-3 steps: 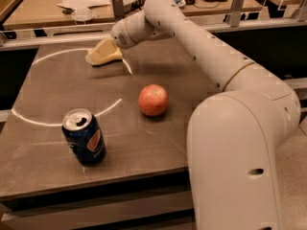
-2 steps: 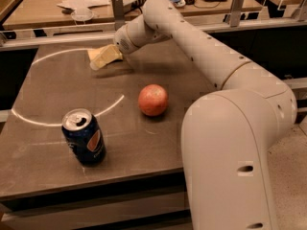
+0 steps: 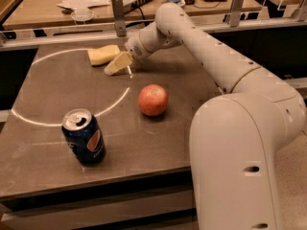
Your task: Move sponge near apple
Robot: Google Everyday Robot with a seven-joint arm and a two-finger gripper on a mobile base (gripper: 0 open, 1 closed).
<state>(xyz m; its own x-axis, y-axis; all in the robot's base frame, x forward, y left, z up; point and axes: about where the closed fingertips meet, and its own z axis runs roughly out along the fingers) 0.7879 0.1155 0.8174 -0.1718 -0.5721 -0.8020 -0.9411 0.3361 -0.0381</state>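
Standing nearest the camera, well left of and in front of the gripper, is a dark blue soda can (image 3: 84, 138), upright, with its silver top and pull tab showing. It rests on a dull grey-brown desk (image 3: 43, 95) with a matte, slightly scuffed surface. A thin white arc (image 3: 116, 101) is marked on the desk and curves from the left edge round towards the gripper.

The sponge (image 3: 102, 55) lies flat on the far part of the desk, just left of the gripper and a little behind it. It is a pale yellow, soft-looking block with rounded, faintly wavy edges. Its long axis runs roughly left to right, with the right end pointing at the gripper. Whether the two touch cannot be told.

The gripper (image 3: 118, 64) is low over the desk, a pale yellow wedge angled down and to the left. Whether it is open or closed cannot be told, and nothing is visibly held in it.

The apple (image 3: 153, 99) sits to the right of the gripper and nearer the camera, well apart from the sponge. It is round and reddish-pink with lighter speckles. Bare desk lies between it and the sponge, apart from the gripper itself.

The smooth off-white arm (image 3: 206, 47) reaches in from the right. It rises from the bulky rounded robot body (image 3: 240, 162) at the lower right.
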